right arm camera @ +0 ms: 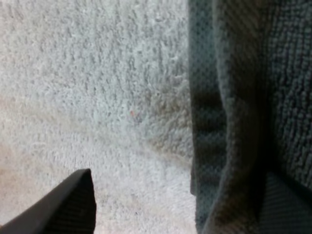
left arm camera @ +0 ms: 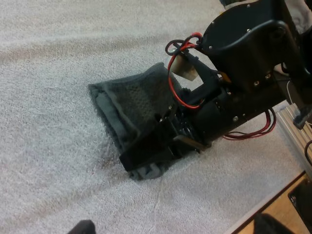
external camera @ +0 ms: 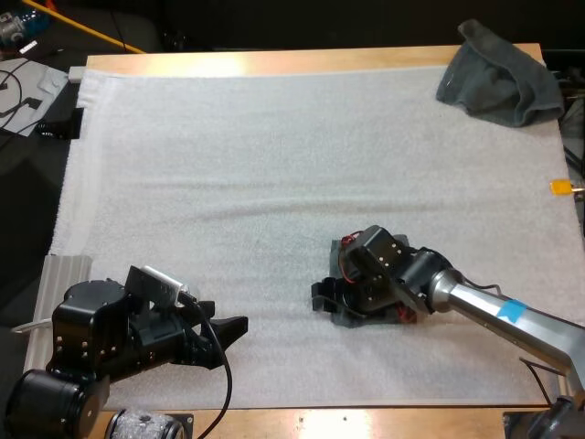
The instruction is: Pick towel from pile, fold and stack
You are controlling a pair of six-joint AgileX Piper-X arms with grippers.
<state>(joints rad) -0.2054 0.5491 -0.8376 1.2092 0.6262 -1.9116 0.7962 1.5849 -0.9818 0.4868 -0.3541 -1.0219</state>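
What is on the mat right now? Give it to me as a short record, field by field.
surface: white mat on a wooden table
crumpled towel: dark grey-green, at the mat's far right corner
folded towel: dark grey-green, flat on the near right part of the mat, partly under the right gripper
right gripper: open, down at the folded towel's edge
left gripper: open, low over the near left of the mat, clear of both towels

A white mat covers the wooden table, bearing a folded towel and a crumpled towel.
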